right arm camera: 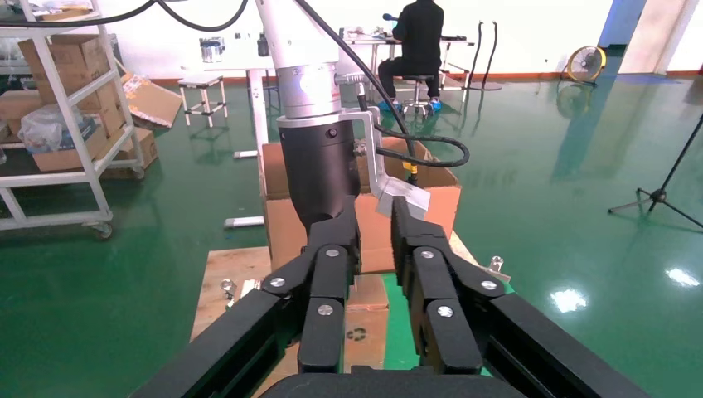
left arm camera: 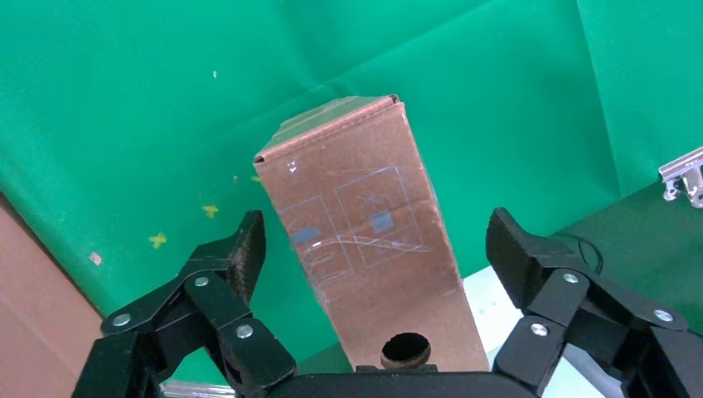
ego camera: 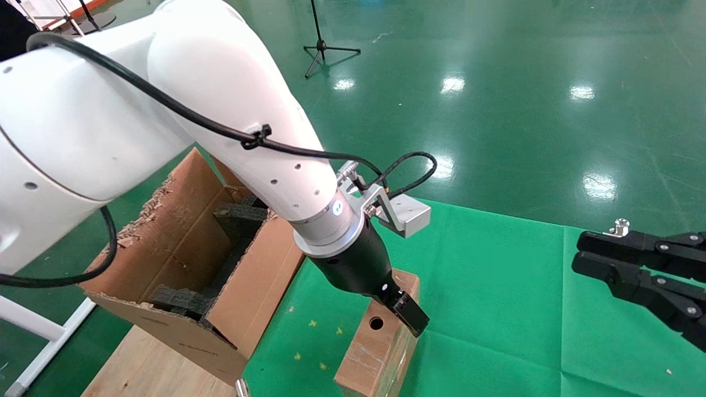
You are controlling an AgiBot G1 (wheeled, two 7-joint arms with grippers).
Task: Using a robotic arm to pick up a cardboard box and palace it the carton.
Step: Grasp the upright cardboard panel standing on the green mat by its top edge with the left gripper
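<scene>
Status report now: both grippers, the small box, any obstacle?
Left gripper open, straddling cardboard box, not touching. Right gripper parked at the side, shut. Carton beside box, path unobstructed.

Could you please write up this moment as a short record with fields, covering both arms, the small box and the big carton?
Left end effector: open, fingers either side of the cardboard box, not touching it.
Cardboard box: on the green cloth, round hole in its narrow face, taped.
Carton: open, to the robot's left of the box, ragged flaps, black foam blocks inside.
Right end effector: parked at the robot's right, fingers nearly together, holding nothing.
Task stage: box not yet gripped.
</scene>
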